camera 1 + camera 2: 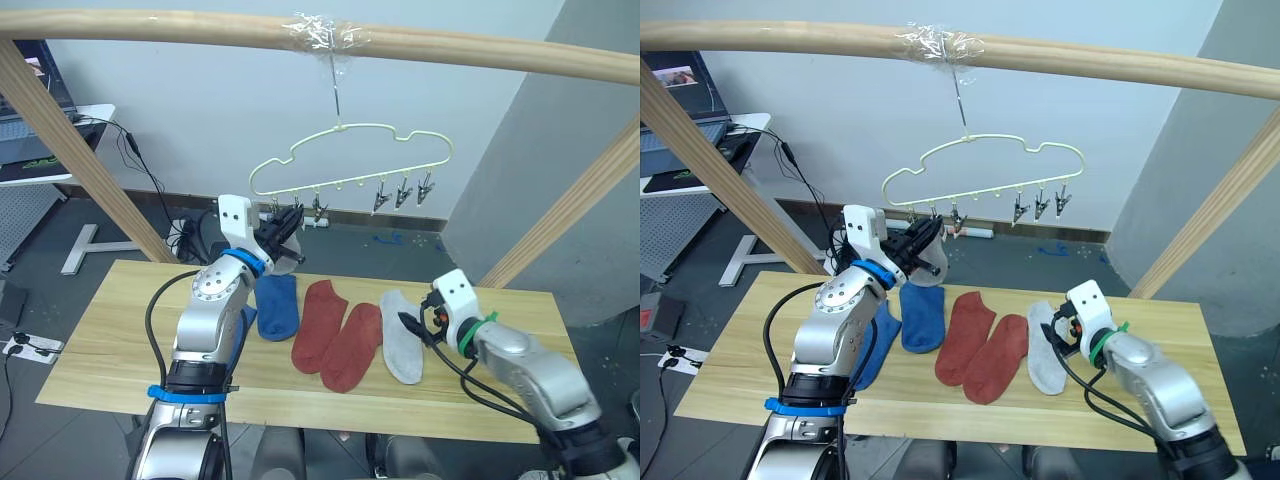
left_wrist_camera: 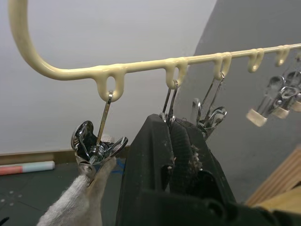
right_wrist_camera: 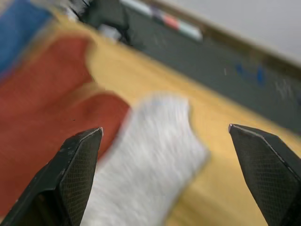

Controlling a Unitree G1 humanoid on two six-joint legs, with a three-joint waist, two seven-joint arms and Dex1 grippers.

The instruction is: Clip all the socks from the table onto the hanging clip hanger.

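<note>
First grey sock (image 2: 75, 207) looks clipped on the clip hanger (image 1: 350, 160), left gripper (image 2: 176, 141) pressed together by a clip, right gripper (image 3: 164, 136) spread over the second grey sock (image 3: 146, 160), so next it pinches that one off the surface (image 1: 120, 330).

No readable text anywhere.
Checked across the socks (image 1: 335, 333), the table (image 1: 120, 330), the clip hanger (image 1: 350, 160) and both arms: no lettering, labels, brand marks, numbers or signs legible. Papers or a screen on the desk (image 1: 45, 135) at the far left too small to make out.
</note>
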